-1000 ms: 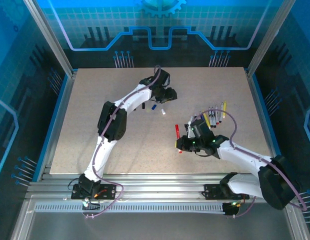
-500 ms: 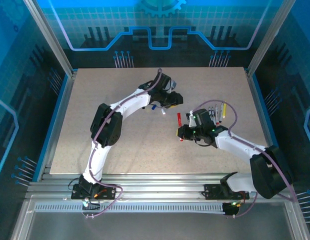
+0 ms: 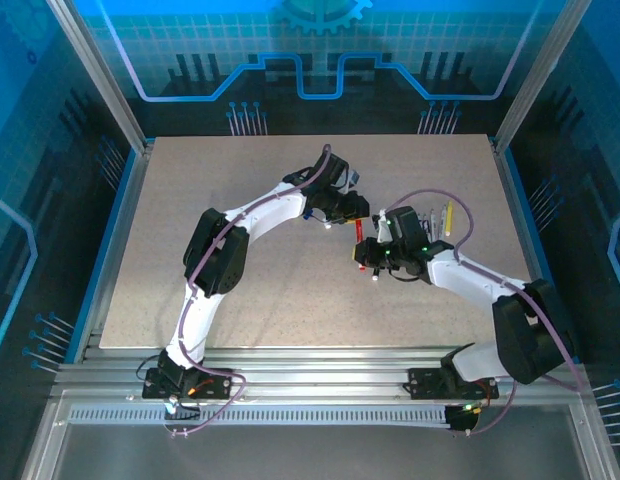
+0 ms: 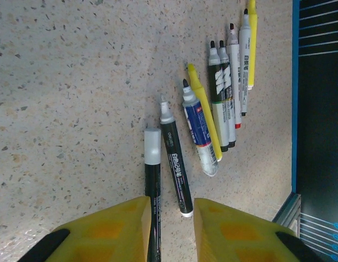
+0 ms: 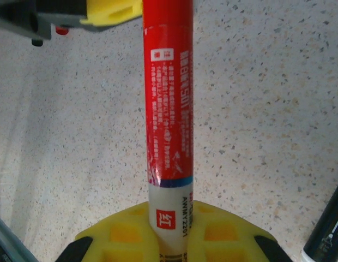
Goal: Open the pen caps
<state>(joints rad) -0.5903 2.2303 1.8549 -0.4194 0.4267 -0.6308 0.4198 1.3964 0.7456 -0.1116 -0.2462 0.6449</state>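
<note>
Inside the right hand sits a clamped red marker.

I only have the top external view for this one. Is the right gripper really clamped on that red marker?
Observer: Yes. On the right wrist view the right gripper is shut on the red marker, at its white-banded end.
Operator: The loose markers nearby, capped?
Observer: Mostly not: the left wrist view shows bare nibs along the row of markers.
Operator: Any cap on?
Observer: One: a grey cap on the black pen nearest the left gripper.
</note>
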